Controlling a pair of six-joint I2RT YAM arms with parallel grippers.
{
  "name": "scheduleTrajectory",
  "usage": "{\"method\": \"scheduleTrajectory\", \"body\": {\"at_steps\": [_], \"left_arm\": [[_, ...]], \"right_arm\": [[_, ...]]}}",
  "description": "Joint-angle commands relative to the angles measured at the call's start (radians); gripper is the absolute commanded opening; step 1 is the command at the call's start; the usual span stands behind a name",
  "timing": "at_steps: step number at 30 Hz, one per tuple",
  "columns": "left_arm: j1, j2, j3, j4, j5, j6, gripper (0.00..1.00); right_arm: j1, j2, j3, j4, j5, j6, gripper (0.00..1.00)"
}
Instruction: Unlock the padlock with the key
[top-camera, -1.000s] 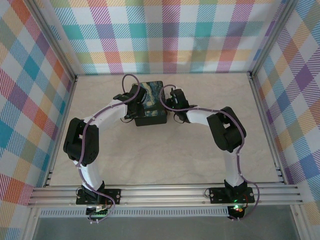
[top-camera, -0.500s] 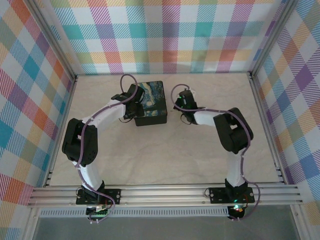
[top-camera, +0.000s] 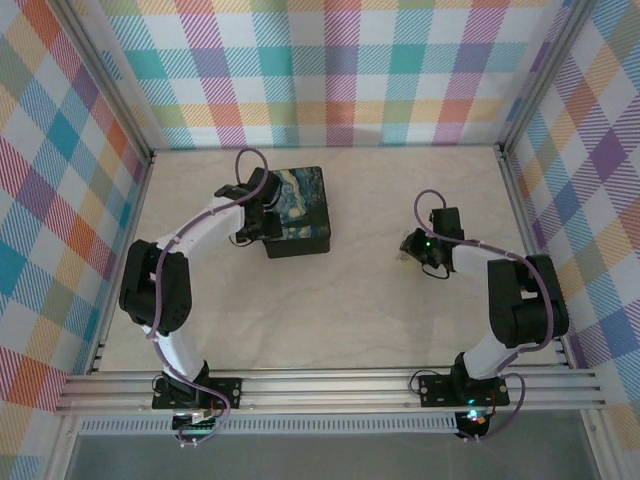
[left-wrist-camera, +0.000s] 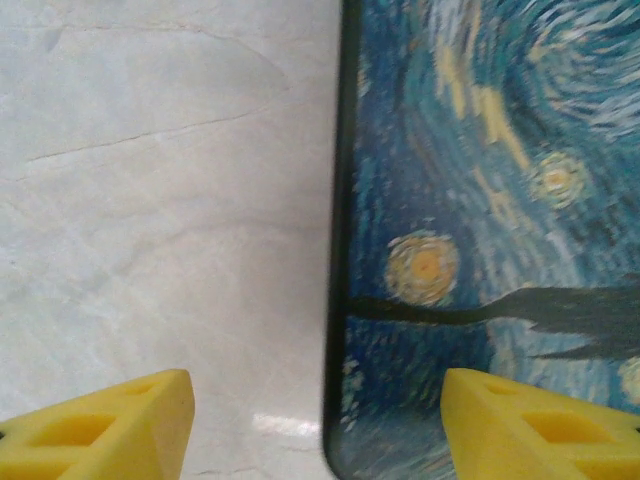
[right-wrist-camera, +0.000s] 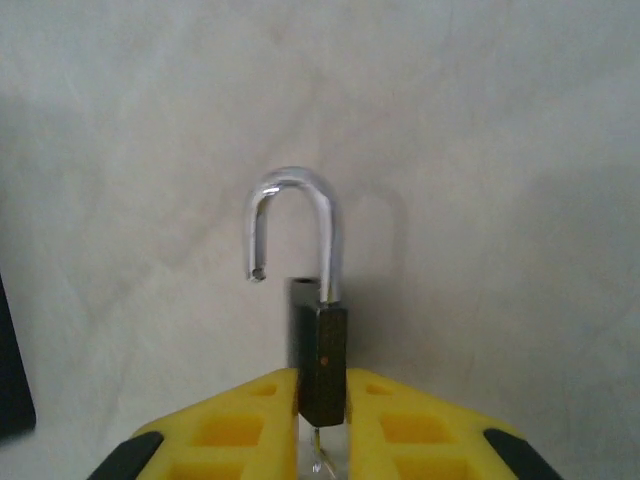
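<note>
- Right gripper (right-wrist-camera: 322, 382) sits at about 3 o'clock on the table (top-camera: 330, 310), its yellow fingers (right-wrist-camera: 250, 425) clenched on the padlock (right-wrist-camera: 323, 350).
- The padlock stands upright between them, body pinched on both sides and shackle pointing to 12 o'clock. The shackle is open, its free end hanging clear of the body on the 9 o'clock side.
- A metal sliver (right-wrist-camera: 318, 462) shows under the body, too small to identify.
- Left gripper (left-wrist-camera: 318, 415) is at 11 o'clock, released and grasping nothing. One finger is over bare table, the other over the night-sky box (left-wrist-camera: 480, 200).
</note>
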Motion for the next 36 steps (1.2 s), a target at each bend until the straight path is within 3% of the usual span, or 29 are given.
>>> {"method": "scheduleTrajectory", "body": {"at_steps": [1, 3, 6, 8, 9, 10, 14, 18, 20, 22, 23, 26, 29, 30, 31, 32, 34, 36], "left_arm": [[0.044, -0.053, 0.029, -0.080, 0.001, 0.029, 0.68], [0.071, -0.073, 0.015, -0.075, 0.004, 0.031, 0.68], [0.113, -0.110, -0.032, -0.037, 0.019, 0.031, 0.69], [0.131, -0.147, -0.087, 0.033, 0.026, 0.018, 0.75], [0.142, -0.163, -0.116, 0.071, 0.016, -0.004, 0.93], [0.148, -0.174, -0.141, 0.097, -0.018, -0.033, 1.00], [0.152, -0.270, -0.304, 0.286, -0.287, -0.071, 1.00], [0.156, -0.383, -0.546, 0.669, -0.433, 0.169, 1.00], [0.158, -0.389, -0.665, 0.855, -0.414, 0.276, 1.00], [0.161, -0.366, -0.749, 1.005, -0.413, 0.300, 1.00], [0.164, -0.343, -0.789, 1.105, -0.421, 0.317, 0.99], [0.178, -0.269, -0.844, 1.312, -0.456, 0.374, 0.96], [0.231, -0.230, -0.914, 1.492, -0.310, 0.384, 0.90], [0.245, -0.250, -0.910, 1.437, -0.232, 0.378, 0.90], [0.257, -0.241, -0.941, 1.517, -0.172, 0.399, 0.91], [0.260, -0.237, -0.976, 1.572, -0.123, 0.410, 1.00], [0.263, -0.192, -1.021, 1.710, -0.140, 0.410, 1.00], [0.271, -0.200, -0.992, 1.634, -0.099, 0.407, 1.00]], "right_arm": [[-0.017, -0.038, -0.006, -0.063, -0.166, -0.064, 0.26], [-0.027, -0.063, -0.008, -0.105, -0.144, -0.102, 0.44], [-0.042, -0.122, 0.003, -0.185, -0.029, -0.161, 0.61], [-0.062, -0.158, 0.001, -0.195, 0.020, -0.169, 1.00], [-0.071, -0.172, 0.000, -0.197, 0.050, -0.167, 1.00], [-0.074, -0.183, -0.003, -0.196, 0.087, -0.165, 1.00], [-0.102, -0.261, -0.033, -0.162, 0.177, -0.189, 1.00], [-0.107, -0.392, -0.109, -0.084, 0.326, -0.388, 1.00], [-0.114, -0.442, -0.216, 0.075, 0.377, -0.437, 1.00], [-0.124, -0.443, -0.310, 0.243, 0.398, -0.424, 1.00], [-0.124, -0.422, -0.366, 0.373, 0.384, -0.426, 1.00], [-0.124, -0.388, -0.401, 0.546, 0.307, -0.475, 1.00], [-0.127, -0.327, -0.449, 0.768, 0.357, -0.509, 1.00], [-0.127, -0.286, -0.451, 0.829, 0.351, -0.533, 1.00], [-0.130, -0.238, -0.437, 0.848, 0.339, -0.526, 1.00], [-0.131, -0.179, -0.425, 0.895, 0.330, -0.526, 1.00], [-0.131, -0.131, -0.393, 0.868, 0.270, -0.550, 1.00], [-0.130, -0.059, -0.398, 0.969, 0.267, -0.560, 1.00]]}}
